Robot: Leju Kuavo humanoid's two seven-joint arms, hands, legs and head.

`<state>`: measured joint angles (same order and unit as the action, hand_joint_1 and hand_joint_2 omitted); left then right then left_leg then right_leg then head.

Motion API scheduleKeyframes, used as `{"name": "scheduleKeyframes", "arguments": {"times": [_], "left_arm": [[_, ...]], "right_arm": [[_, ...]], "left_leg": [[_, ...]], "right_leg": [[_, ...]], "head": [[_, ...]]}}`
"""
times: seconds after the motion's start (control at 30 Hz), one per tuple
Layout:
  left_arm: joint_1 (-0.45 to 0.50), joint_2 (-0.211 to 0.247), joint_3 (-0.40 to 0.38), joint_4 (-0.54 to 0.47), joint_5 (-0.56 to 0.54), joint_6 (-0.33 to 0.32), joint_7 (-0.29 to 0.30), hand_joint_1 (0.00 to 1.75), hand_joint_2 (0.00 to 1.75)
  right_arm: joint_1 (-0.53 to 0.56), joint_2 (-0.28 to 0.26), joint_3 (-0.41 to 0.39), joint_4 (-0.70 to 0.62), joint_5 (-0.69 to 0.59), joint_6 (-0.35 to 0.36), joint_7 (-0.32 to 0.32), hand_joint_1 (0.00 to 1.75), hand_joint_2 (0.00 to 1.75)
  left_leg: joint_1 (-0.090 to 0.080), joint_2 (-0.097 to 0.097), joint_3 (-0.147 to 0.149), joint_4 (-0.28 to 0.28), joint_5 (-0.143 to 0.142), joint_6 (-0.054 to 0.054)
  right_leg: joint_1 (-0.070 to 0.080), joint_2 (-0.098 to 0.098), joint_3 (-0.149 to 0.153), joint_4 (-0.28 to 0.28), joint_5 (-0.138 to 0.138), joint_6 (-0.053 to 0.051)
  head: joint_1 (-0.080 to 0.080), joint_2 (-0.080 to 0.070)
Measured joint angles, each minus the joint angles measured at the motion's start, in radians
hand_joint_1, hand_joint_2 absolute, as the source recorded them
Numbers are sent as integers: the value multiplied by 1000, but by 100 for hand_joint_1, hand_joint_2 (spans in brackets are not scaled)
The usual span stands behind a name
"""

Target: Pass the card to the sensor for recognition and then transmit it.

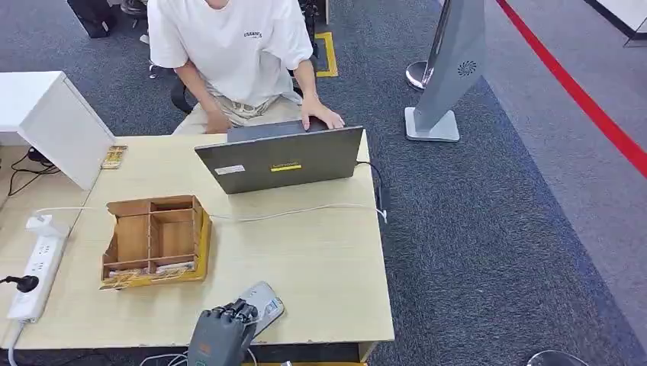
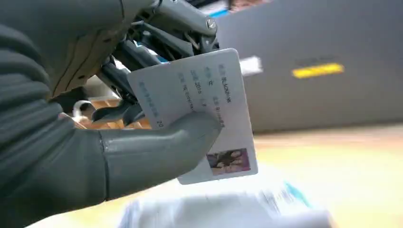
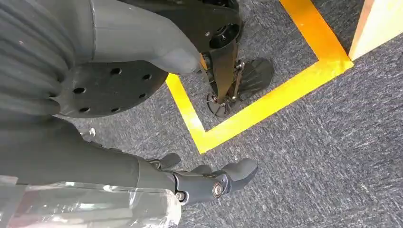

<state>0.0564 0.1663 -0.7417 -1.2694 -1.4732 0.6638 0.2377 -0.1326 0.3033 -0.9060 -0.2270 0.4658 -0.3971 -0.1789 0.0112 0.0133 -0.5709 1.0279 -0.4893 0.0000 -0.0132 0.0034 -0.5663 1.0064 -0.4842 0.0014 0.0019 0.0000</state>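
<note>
At the near edge of the pale wooden counter (image 1: 320, 267), the robot's left hand (image 1: 229, 324) pinches a white plastic ID card (image 2: 199, 109) between its thick grey thumb and darker fingers (image 2: 142, 52), the card's printed face and small photo turned toward the wrist camera. Just under the hand lies a flat silver-grey card reader with a blue mark (image 1: 263, 305), which I judge to be the sensor; the card hangs just above it, and whether they touch cannot be told. Beyond the hand to its left sits an open cardboard-brown compartment box (image 1: 156, 240), and farther off a thin white cable (image 1: 297, 211) crosses the counter in front of a dark grey laptop (image 1: 278, 158), where a seated person in a white shirt (image 1: 229, 46) rests a hand. The right hand (image 3: 209, 180) hangs by the carpet, fingers loosely curled around nothing. The risk here is the shallow pinch: a tilt or a knock on the reader could let the card slip, or hold it askew so it fails to register.
</note>
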Motion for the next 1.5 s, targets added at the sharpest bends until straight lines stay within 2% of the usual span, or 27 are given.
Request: {"name": "scheduleKeyframes", "arguments": {"times": [0.07, 0.17, 0.23, 0.33, 0.47, 0.57, 0.63, 0.7, 0.83, 0.93, 1.0, 1.17, 1.5], "left_arm": [[2, 1, 31, -31, -32, 13, -10, 175, 175], [-5, -3, 107, -104, -85, 22, -59, 175, 175], [-42, -6, 171, -149, -91, 19, -113, 175, 175], [-127, -8, 263, -200, -91, -19, -151, 175, 175], [-178, -11, 334, -237, -92, -18, -161, 175, 175], [-283, 6, 360, -236, -95, -47, -137, 175, 175], [-419, 37, 403, -195, -95, -94, -141, 175, 175], [-568, 80, 455, -112, -94, -120, -136, 175, 175], [-839, 186, 495, 166, -94, -143, -147, 175, 175], [-953, 245, 507, 333, -94, -137, -154, 175, 175], [-989, 267, 510, 407, -94, -131, -157, 175, 175], [-1003, 290, 516, 483, -95, -128, -159, 175, 175], [-1015, 298, 518, 523, -95, -128, -158, 175, 175]], "right_arm": [[0, 0, 0, 0, 5, -1, 2, 0, 175], [0, 0, 0, 0, 16, -3, 11, 0, 175], [-1, 0, 0, 0, 28, -3, 18, 0, 175], [-2, 0, 1, 0, 37, -3, 21, 0, 175], [-2, 0, 1, 0, 40, -2, 23, 0, 175], [-5, 0, 5, 0, 55, 1, 34, 0, 175], [-10, 0, 10, 0, 68, 12, 40, 0, 175], [-13, 0, 18, 0, 77, 20, 46, 0, 175], [-14, 0, 30, 1, 87, 33, 51, 0, 175], [-13, 0, 33, 2, 89, 39, 52, 0, 175], [-13, 0, 35, 3, 90, 41, 52, 0, 175], [-15, 0, 35, 5, 91, 44, 52, 0, 175], [-16, 0, 36, 6, 91, 44, 52, 0, 175]], "left_leg": [[0, 0, 0, 0, 0, 0], [0, 0, 0, 0, 1, 0], [0, -1, -1, 0, 1, 1], [0, -1, -1, 0, 2, 0], [0, -1, -1, 0, 3, 0], [0, -6, -4, 1, 5, -1], [1, -7, -5, 0, 7, -1], [1, -6, -4, 0, 8, -3], [1, -2, -4, 0, 10, -5], [1, 1, -4, 0, 10, -6], [1, 1, -5, 0, 10, -6], [1, 0, -7, 0, 10, -6], [1, 0, -8, 0, 10, -6]], "right_leg": [[0, 0, 0, 0, 0, 0], [0, 0, -1, 0, 0, 0], [0, -1, -1, 0, 0, 0], [0, -1, 0, 0, 1, 0], [0, -1, -1, 0, 1, 0], [0, -5, -2, 1, 2, 0], [1, -5, -2, 1, 4, -2], [1, -4, -3, 2, 5, -3], [1, 0, -6, 5, 6, -5], [1, 3, -8, 5, 7, -6], [1, 3, -9, 5, 7, -6], [1, 2, -10, 5, 6, -6], [1, 1, -10, 5, 7, -6]], "head": [[0, 0], [0, 0], [0, 0], [0, 0], [0, 0], [0, 0], [1, 0], [1, 0], [0, 0], [0, 0], [1, 0], [0, 0], [0, 0]]}}
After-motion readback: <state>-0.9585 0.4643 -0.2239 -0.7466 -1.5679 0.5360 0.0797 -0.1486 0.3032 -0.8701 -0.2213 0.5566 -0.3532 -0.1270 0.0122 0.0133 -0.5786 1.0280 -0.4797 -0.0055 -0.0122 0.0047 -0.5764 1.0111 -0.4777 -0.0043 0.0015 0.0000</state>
